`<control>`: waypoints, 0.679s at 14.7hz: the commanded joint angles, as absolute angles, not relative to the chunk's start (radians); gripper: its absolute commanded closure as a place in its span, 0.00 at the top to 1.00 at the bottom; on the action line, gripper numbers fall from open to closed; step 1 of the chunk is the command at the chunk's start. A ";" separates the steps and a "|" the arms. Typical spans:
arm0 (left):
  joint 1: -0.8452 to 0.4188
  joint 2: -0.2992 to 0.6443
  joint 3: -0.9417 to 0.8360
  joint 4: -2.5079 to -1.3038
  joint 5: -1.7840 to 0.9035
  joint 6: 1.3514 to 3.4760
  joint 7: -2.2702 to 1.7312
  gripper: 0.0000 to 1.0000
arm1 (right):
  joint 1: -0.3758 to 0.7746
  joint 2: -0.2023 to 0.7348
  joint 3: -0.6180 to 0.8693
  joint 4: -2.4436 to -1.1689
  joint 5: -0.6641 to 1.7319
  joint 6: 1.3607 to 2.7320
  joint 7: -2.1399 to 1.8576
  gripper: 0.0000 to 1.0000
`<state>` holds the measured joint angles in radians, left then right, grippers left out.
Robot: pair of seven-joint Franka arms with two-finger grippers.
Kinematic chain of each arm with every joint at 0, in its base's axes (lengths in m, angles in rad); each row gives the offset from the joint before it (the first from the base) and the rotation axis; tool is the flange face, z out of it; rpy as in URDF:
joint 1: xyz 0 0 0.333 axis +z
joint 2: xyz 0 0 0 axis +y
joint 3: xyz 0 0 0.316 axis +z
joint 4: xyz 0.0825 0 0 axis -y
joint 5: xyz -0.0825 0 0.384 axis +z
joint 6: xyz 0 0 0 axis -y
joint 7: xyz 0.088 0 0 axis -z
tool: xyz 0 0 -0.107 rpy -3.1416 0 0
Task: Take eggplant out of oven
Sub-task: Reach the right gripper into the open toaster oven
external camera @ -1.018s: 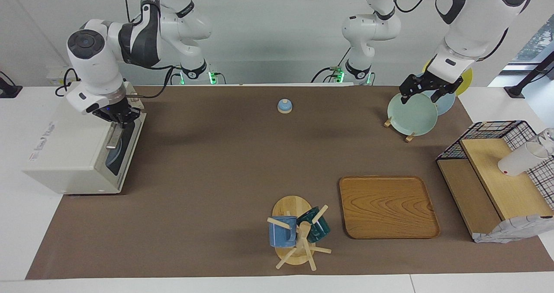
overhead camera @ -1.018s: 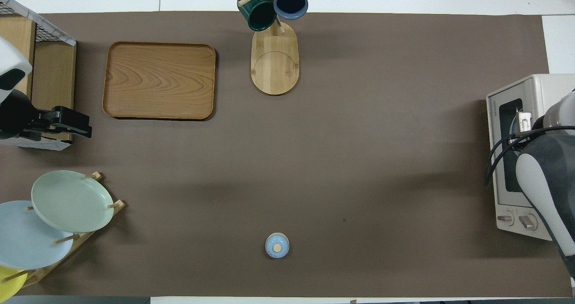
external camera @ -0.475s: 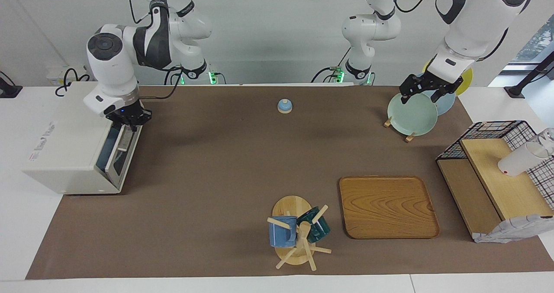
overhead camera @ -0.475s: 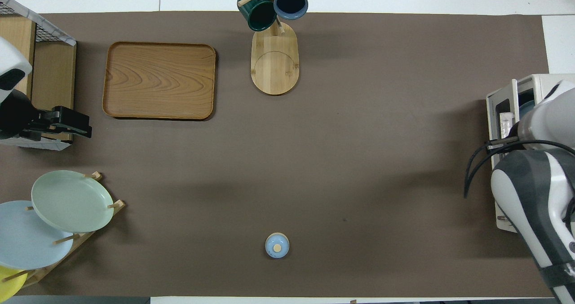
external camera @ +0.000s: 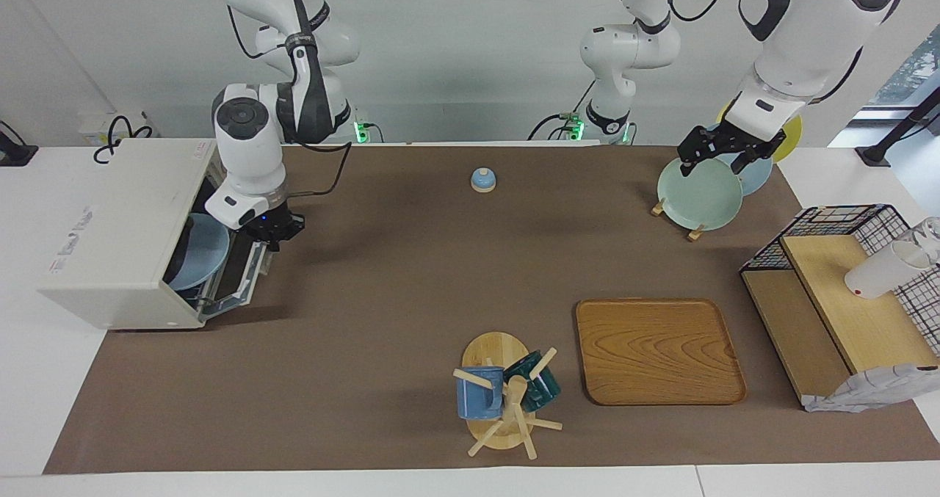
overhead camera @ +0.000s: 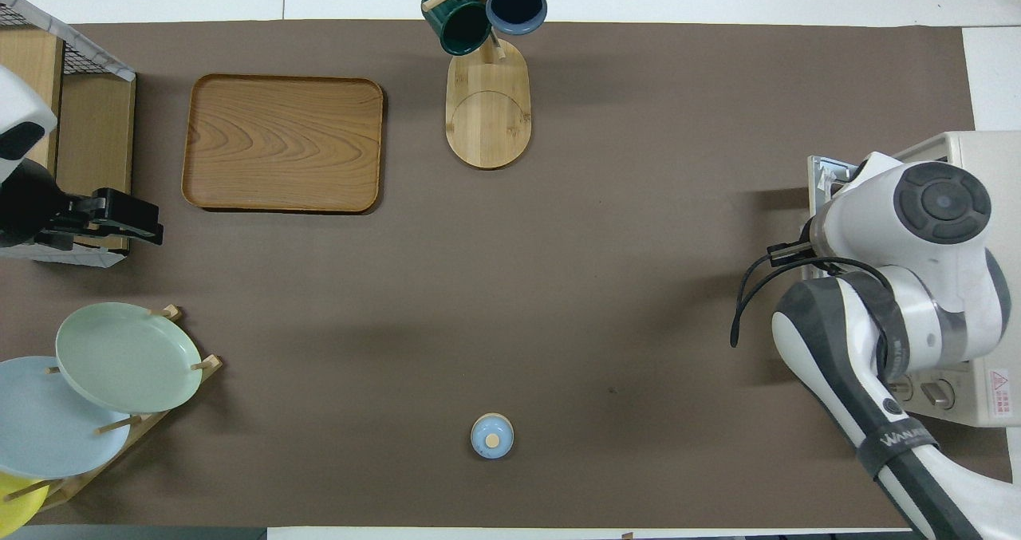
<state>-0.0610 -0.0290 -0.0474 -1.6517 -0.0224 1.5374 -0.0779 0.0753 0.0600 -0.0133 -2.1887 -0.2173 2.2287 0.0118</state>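
The cream-white oven (external camera: 110,225) stands at the right arm's end of the table, its drop-down door (external camera: 242,280) swung most of the way down. My right gripper (external camera: 274,233) is at the door's upper edge, shut. A light blue plate (external camera: 200,253) shows inside the oven. The eggplant is hidden. In the overhead view the right arm covers the oven's front (overhead camera: 825,175) and its own gripper. My left gripper (external camera: 723,158) hangs open and empty over the plate rack and waits.
A small blue bell (external camera: 482,180) sits mid-table near the robots. A plate rack (external camera: 698,192), a wooden tray (external camera: 657,350) and a wire basket with a shelf (external camera: 844,299) stand toward the left arm's end. A mug tree (external camera: 507,394) is farthest from the robots.
My right gripper has pulled the oven door from nearly closed to mostly open, moving out and down toward the table's middle. The blue plate inside has come into view. The left arm has not moved.
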 commanded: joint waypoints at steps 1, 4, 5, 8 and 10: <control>-0.055 -0.040 -0.052 -1.658 -0.003 1.534 -0.072 1.00 | 0.063 0.139 -0.029 -2.184 -0.227 2.318 0.037 0.00; -0.055 -0.040 -0.052 -1.658 -0.003 1.536 -0.072 1.00 | 0.086 0.164 -0.029 -2.184 -0.224 2.333 0.081 0.00; -0.055 -0.040 -0.052 -1.658 -0.003 1.536 -0.072 1.00 | 0.093 0.164 -0.029 -2.186 -0.222 2.332 0.095 0.00; -0.055 -0.040 -0.051 -1.658 -0.003 1.536 -0.072 1.00 | 0.101 0.163 -0.028 -2.184 -0.149 2.321 0.104 0.00; -0.055 -0.040 -0.052 -1.658 -0.003 1.534 -0.072 1.00 | 0.138 0.161 -0.028 -2.175 -0.083 2.298 0.115 0.00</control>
<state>-0.0610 -0.0290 -0.0474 -1.6517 -0.0224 1.5374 -0.0779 0.0946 0.1702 -0.0156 -2.1859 -0.1350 2.3228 0.0924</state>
